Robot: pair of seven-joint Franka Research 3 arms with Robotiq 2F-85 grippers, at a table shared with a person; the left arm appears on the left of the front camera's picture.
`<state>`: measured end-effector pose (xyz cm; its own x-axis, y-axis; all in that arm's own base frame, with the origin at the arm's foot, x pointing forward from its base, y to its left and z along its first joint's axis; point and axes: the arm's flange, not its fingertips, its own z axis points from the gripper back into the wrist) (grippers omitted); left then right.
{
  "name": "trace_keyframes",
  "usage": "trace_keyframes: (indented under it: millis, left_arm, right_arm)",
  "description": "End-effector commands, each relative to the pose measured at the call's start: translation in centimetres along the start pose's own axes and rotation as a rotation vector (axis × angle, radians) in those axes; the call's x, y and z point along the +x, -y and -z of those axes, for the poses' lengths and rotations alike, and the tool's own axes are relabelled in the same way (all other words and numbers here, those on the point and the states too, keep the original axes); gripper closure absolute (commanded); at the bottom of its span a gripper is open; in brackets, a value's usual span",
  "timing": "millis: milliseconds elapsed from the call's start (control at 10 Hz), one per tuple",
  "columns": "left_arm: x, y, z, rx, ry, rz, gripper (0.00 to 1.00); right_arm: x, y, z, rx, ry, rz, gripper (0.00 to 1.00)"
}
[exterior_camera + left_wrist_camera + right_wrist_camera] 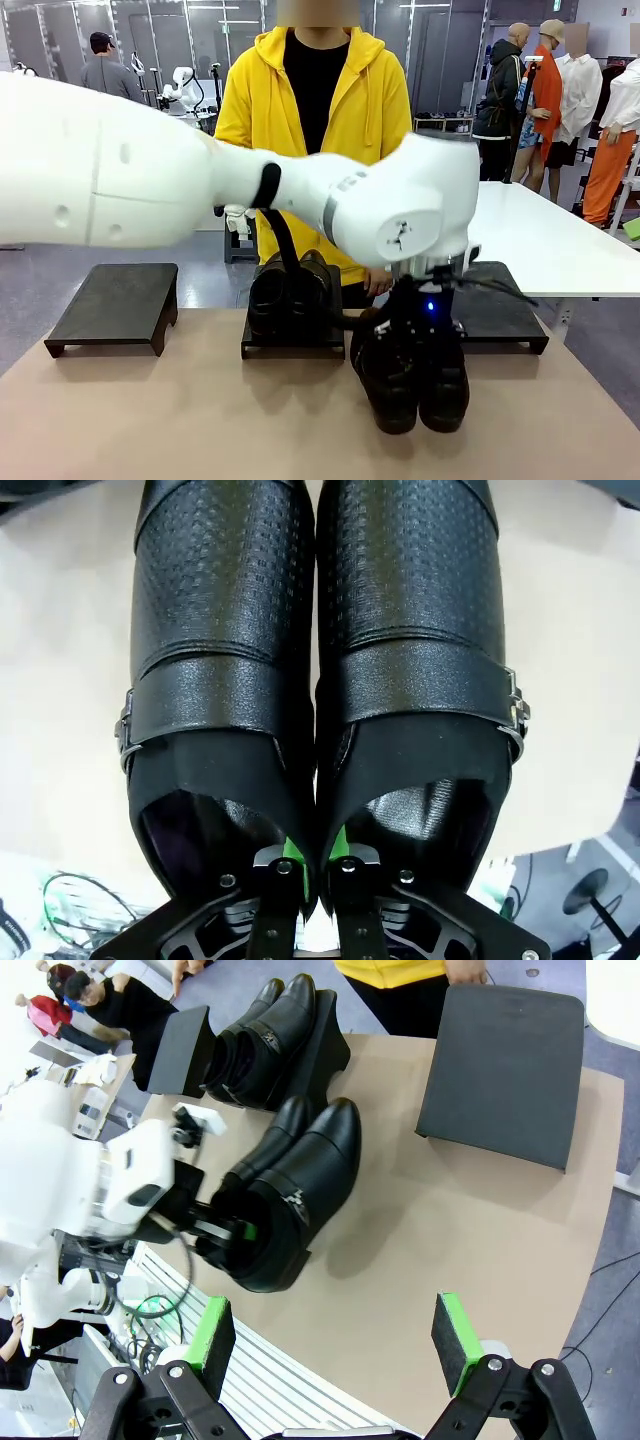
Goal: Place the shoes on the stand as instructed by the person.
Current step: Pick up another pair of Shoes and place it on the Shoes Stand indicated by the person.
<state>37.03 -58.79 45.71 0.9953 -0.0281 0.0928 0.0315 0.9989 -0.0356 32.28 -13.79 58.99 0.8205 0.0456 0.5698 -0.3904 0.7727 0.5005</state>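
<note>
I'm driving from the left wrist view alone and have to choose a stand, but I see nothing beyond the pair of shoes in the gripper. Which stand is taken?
Observer: The middle stand carries the other pair.
Operator: And the stands beside it?
Observer: The left stand and the right stand are both bare.
Operator: Is the other arm in my way?
Observer: The right gripper hangs open by the near edge of the table, apart from the held pair.
</note>
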Motion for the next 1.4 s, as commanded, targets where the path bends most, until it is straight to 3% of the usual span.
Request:
trace_keyframes:
  millis: [0, 200, 300, 900, 1000, 1200, 1300]
  left_arm:
    - [-1.0, -1.3, -1.4, 0.013, 0.015, 0.029, 1.00]
    - [-1.4, -0.2, -2.5, 0.020, 0.038, 0.064, 1.00]
    - [-0.6, -0.5, -2.1, 0.006, 0.008, 0.014, 1.00]
    - [-0.6, -0.5, -2.1, 0.006, 0.008, 0.014, 1.00]
    - [-0.3, -0.5, -1.2, 0.018, 0.001, 0.019, 0.93]
    - [1.0, -3.3, -3.4, -0.024, 0.011, 0.094, 0.93]
    - [1.1, -5.5, -4.5, -0.022, -0.050, 0.103, 0.93]
  right_arm:
    - [0.0, 0.1, 0.0, 0.012, 0.010, -0.017, 0.00]
    - [0.0, 0.1, 0.0, 0.012, 0.010, -0.017, 0.00]
    - [0.0, 0.1, 0.0, 0.012, 0.010, -0.017, 0.00]
    - [0.0, 0.1, 0.0, 0.012, 0.010, -0.017, 0.00]
    - [0.0, 0.1, 0.0, 0.012, 0.010, -0.017, 0.00]
    - [0.0, 0.1, 0.0, 0.012, 0.010, -0.017, 0.00]
    - [0.0, 0.1, 0.0, 0.012, 0.010, -0.017, 0.00]
